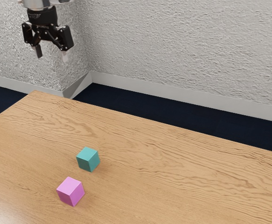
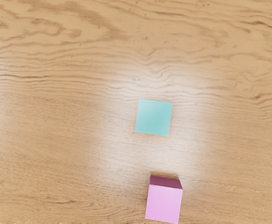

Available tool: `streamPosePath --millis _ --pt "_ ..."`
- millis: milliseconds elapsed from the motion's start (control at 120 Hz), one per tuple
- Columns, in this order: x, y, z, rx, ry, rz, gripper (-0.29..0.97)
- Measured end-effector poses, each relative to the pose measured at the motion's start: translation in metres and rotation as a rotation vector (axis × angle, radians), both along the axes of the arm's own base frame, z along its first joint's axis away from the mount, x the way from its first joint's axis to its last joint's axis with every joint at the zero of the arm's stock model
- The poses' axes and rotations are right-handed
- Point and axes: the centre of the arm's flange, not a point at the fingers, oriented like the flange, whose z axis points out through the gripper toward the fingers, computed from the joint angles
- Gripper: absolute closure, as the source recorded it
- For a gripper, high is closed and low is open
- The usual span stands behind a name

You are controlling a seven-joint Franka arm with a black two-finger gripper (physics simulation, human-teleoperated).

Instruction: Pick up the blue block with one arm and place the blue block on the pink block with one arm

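Item one: blue block point(image 1: 88, 159), teal in tint, resting flat on the desk point(image 1: 182, 158), loose and untouched. Item two: pink block point(image 1: 71, 191), also flat on the desk, near the blue block but not touching it; a strip of bare wood lies between them. In the exterior view the pink block sits nearer the camera and a little toward the exterior view's left of the blue one. The wrist view looks down from above: the blue block point(image 2: 154, 117) presents its top face as a plain square, while the pink block point(image 2: 163, 200) presents its top face and one darker side, both against the wood grain of the desk point(image 2: 56, 93). The exterior view adds the surroundings: a rough white wall point(image 1: 182, 42) with a pale baseboard and a dark floor point(image 1: 196, 119) beyond the desk's far edge. Item three: my hand point(image 1: 52, 55), high above the desk at the exterior view's upper left, well apart from both blocks, with its fingers spread wide, nothing between them and touching nothing.
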Motion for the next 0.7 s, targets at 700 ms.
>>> streamPosePath --millis 700 --pt "-0.013 -0.051 -0.033 -0.010 -0.015 -0.066 0.00"
